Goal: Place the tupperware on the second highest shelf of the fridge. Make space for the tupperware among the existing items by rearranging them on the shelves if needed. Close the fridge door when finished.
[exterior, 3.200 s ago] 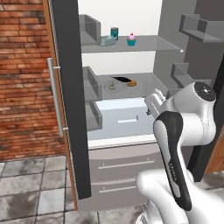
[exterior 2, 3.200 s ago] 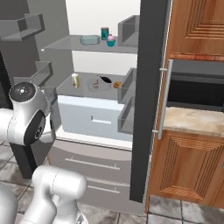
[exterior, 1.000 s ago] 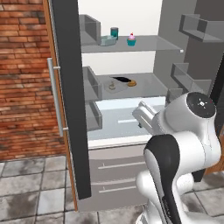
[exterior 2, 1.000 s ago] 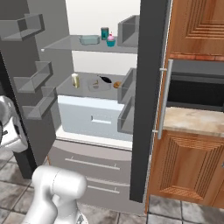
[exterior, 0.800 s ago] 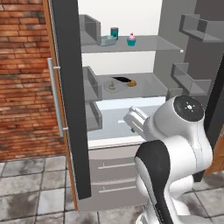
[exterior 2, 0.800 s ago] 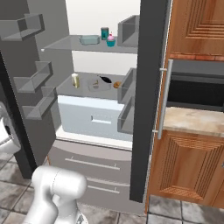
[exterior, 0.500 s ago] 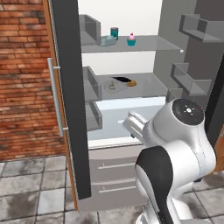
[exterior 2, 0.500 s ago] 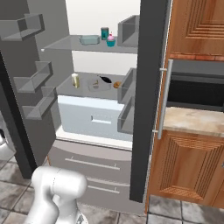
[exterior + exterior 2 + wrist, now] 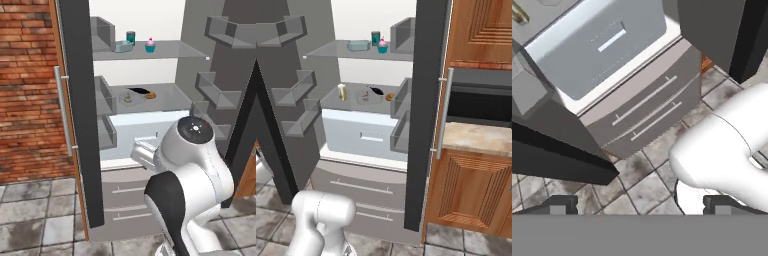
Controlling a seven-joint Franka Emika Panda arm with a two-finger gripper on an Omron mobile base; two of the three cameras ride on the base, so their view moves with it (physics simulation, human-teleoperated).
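fridge (image 9: 150, 75) doors open; tupperware (image 9: 358, 45) on top shelf beside cupcake (image 9: 382, 46); fingers (image 9: 562, 204) spread wide, empty, over floor tiles (image 9: 647, 190).

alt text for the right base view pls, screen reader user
An open fridge with a white interior: the top shelf holds the tupperware, a dark teal can and a pink cupcake; the second highest shelf carries a pale block and small dark and brown foods. Wooden cabinets stand to the right.

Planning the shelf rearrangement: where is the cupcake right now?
The cupcake sits on the fridge's top glass shelf, beside the dark teal can.
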